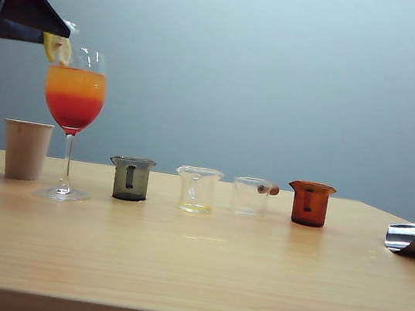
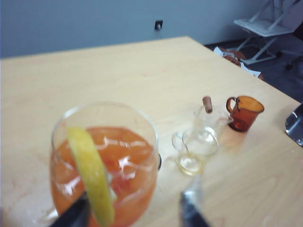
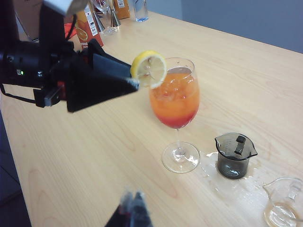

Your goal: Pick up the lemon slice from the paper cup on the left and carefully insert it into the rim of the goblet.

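Exterior view | left end effector (image 1: 64,27) (open) — at goblet (image 1: 71,121) rim | right end effector (image 3: 133,208) shut

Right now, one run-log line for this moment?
lemon slice: seated on goblet rim | left gripper: open, at slice | right gripper: shut, idle

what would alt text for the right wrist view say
A lemon slice sits on the rim of a goblet of orange-over-red drink, with the left hand right beside it. A dark beaker stands near the goblet's foot on the wooden table, and the right hand shows blurred at the frame's edge.
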`<state>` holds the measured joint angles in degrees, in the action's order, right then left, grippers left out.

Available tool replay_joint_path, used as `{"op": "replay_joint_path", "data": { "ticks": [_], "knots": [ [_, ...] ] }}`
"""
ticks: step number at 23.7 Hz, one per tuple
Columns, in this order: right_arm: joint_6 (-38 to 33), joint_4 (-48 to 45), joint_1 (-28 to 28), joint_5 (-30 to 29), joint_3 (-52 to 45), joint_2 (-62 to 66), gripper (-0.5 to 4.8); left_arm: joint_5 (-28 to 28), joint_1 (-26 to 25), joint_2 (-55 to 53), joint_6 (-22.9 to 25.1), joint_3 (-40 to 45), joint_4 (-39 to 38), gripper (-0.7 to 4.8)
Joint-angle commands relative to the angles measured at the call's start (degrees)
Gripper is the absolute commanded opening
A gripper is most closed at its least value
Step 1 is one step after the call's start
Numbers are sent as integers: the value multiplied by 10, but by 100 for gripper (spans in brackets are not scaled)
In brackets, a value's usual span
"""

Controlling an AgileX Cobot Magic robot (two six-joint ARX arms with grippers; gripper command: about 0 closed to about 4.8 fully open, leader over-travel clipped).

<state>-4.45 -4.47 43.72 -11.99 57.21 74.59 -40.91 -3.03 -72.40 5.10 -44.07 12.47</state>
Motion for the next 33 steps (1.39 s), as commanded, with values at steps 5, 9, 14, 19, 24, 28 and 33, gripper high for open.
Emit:
{"op": "replay_joint_path", "data": {
  "ticks": [5, 9, 14, 19, 24, 28, 33],
  "knots": [
    [0, -10, 1, 0, 2, -3, -6, 23, 0, 10, 1, -3, -24, 445],
    [0, -10, 1, 0, 2, -3, -6, 48, -1, 26, 5, -3, -28, 445],
    [0, -7, 1, 6, 2, -3, -6, 80, -1, 78, 5, -3, -47, 442],
    [0, 12, 1, 16, 2, -11, -6, 96, 0, 148, 7, -2, -125, -31],
    [0, 73, -19, 43, 2, -35, -6, 131, 0, 221, 5, -2, -181, -5],
    [-1, 129, -74, 53, 0, -66, -6, 169, 1, 281, 3, -2, -212, -5],
    [-2, 177, -223, 32, -51, -166, -6, 287, 1, 412, -43, 10, -261, -5]
  ]
}}
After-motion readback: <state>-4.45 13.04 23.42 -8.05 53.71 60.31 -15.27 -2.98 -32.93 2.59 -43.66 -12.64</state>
